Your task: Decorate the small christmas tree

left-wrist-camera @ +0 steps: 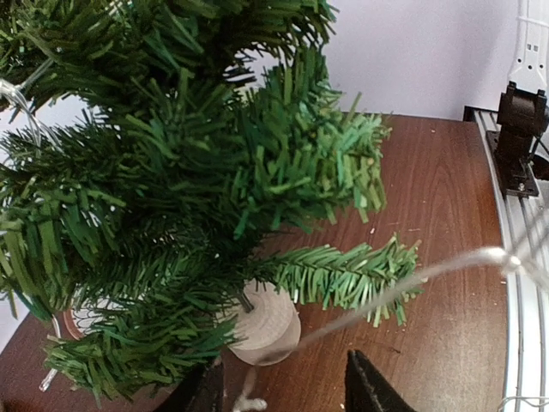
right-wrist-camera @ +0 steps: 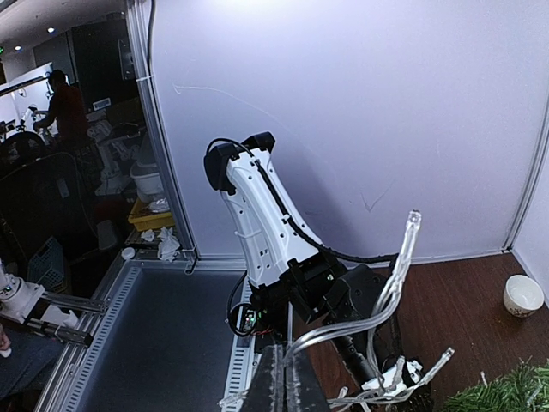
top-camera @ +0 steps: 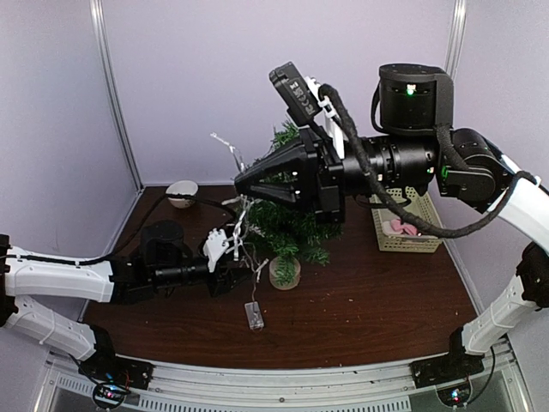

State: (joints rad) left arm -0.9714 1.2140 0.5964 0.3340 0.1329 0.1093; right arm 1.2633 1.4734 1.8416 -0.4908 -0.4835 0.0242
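Looking from above, the right gripper (top-camera: pixel 244 183) hung high with its jaws pressed together on the light string (top-camera: pixel 244 225). The small christmas tree (top-camera: pixel 296 225) stood just behind and below it. The left gripper (top-camera: pixel 230 264) sat low, near the trunk, with the tree on its far side.

From the left wrist, that gripper's fingers (left-wrist-camera: pixel 371 388) stood apart. The tree (left-wrist-camera: pixel 189 172) rose close ahead and above, its pale base just beyond the tips. A clear strand (left-wrist-camera: pixel 412 279) slanted down between them.

From the right wrist, the right gripper (right-wrist-camera: pixel 283 382) was clamped on clear loops of the string (right-wrist-camera: pixel 396 275). Only a green tip of the tree (right-wrist-camera: pixel 506 396) showed, low to one side.
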